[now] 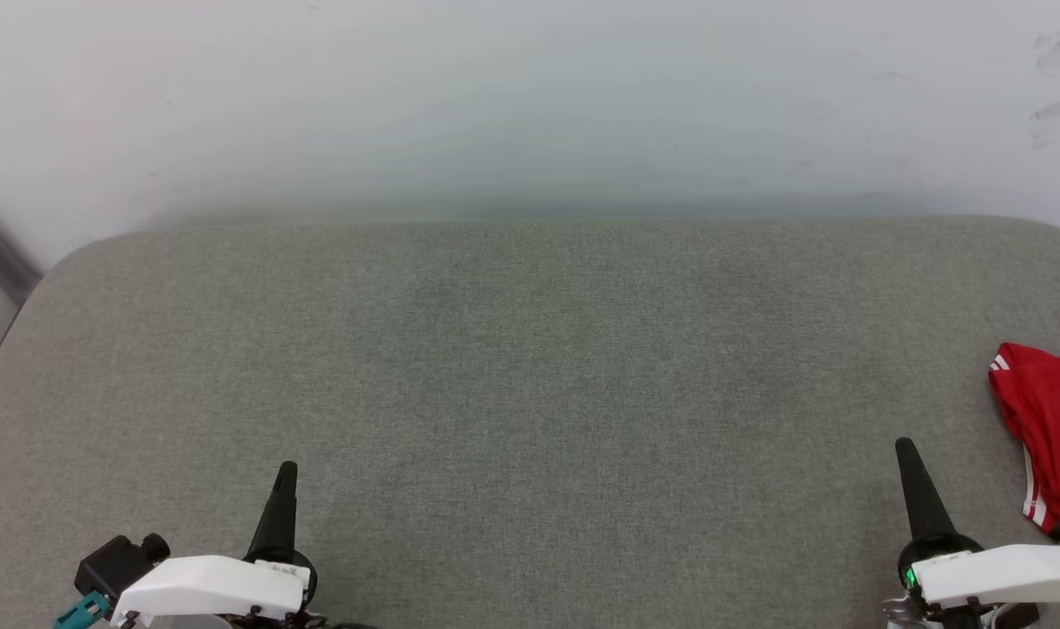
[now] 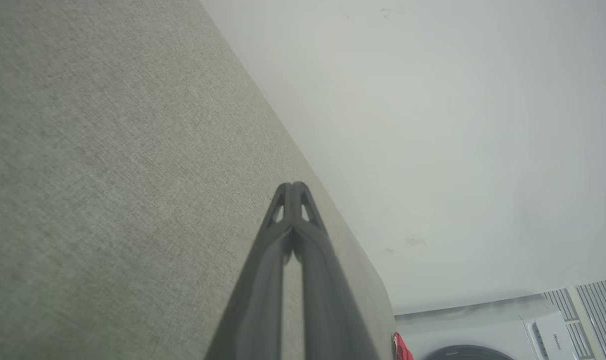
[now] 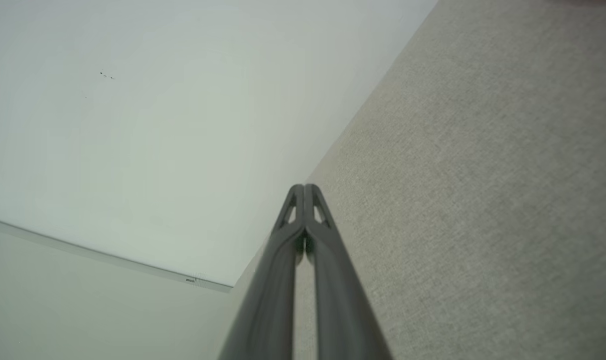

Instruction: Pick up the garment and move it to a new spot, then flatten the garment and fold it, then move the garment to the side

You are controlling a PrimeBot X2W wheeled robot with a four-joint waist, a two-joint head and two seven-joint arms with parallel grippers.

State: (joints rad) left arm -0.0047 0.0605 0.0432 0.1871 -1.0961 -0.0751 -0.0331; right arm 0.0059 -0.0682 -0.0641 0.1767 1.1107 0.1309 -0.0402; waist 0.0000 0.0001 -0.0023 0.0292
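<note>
The garment [image 1: 1049,419] is a crumpled red jersey with red-and-white striped trim, lying at the far right edge of the grey padded surface [image 1: 530,367] and cut off by the head view's border. A sliver of its red cloth [image 2: 401,349] peeks past the surface's end in the left wrist view. My right gripper [image 1: 907,447] rests at the lower right, shut and empty, a short way left of the garment. My left gripper [image 1: 287,472] rests at the lower left, shut and empty, far from it. Both wrist views show the fingertips pressed together: left gripper [image 2: 293,186], right gripper [image 3: 303,187].
A pale wall [image 1: 530,105] rises right behind the surface's far edge. A white appliance with a round dark door [image 2: 482,335] stands beyond the surface's right end. The surface's left corner drops off near a dark strip [image 1: 1,253].
</note>
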